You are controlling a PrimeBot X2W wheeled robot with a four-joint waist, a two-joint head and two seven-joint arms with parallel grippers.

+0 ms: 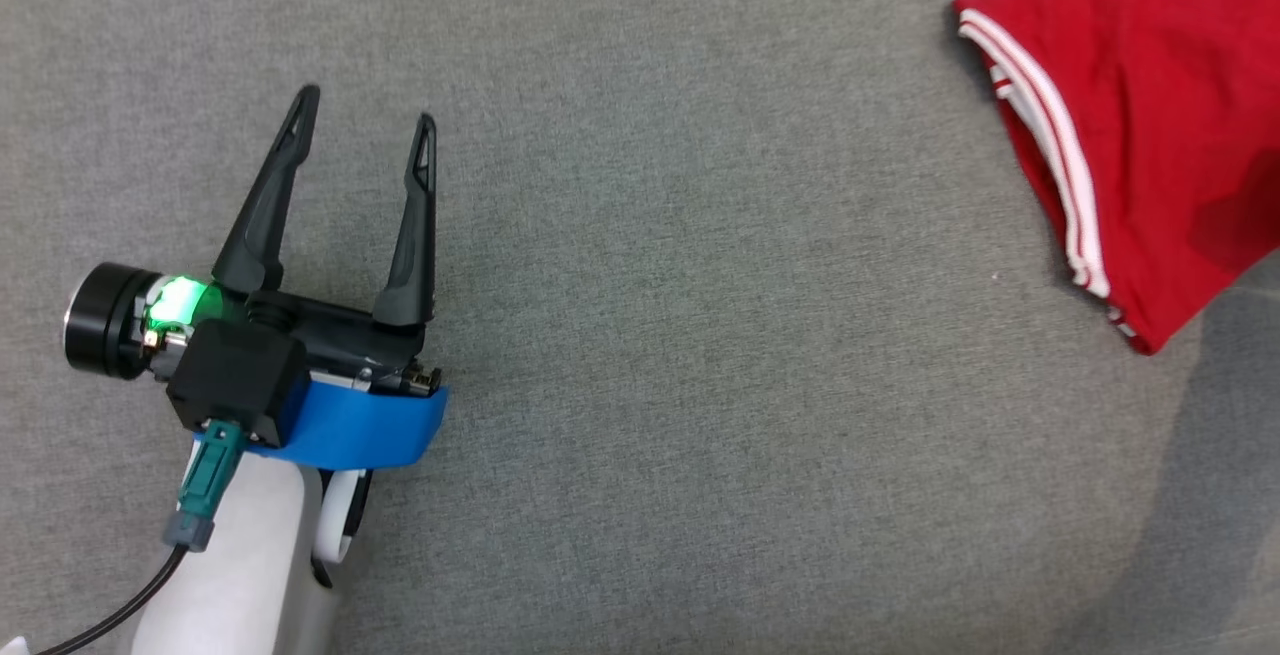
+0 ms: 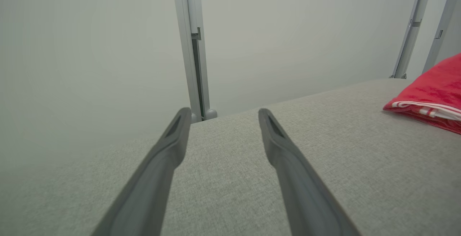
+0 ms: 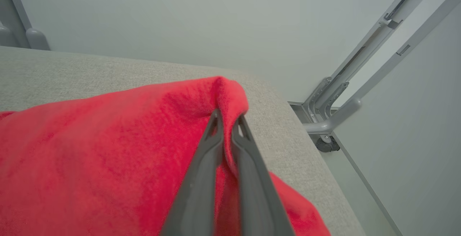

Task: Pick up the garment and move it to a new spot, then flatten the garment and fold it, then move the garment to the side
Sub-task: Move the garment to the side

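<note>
You had the grey fabric tabletop [image 1: 700,385] running across the whole head view. The red garment [image 1: 1150,115] sat at its far right, toward the upper corner. Your left pincer [image 1: 368,105] hung well apart from the garment at the lower left, its fingers spread with nothing between them. Your right pincer [image 3: 227,115] was pinching a raised fold of the garment near the tabletop's edge. How much of the cloth was off the surface was hard to tell. The white-striped hem [image 1: 1055,140] faced the middle.
</note>
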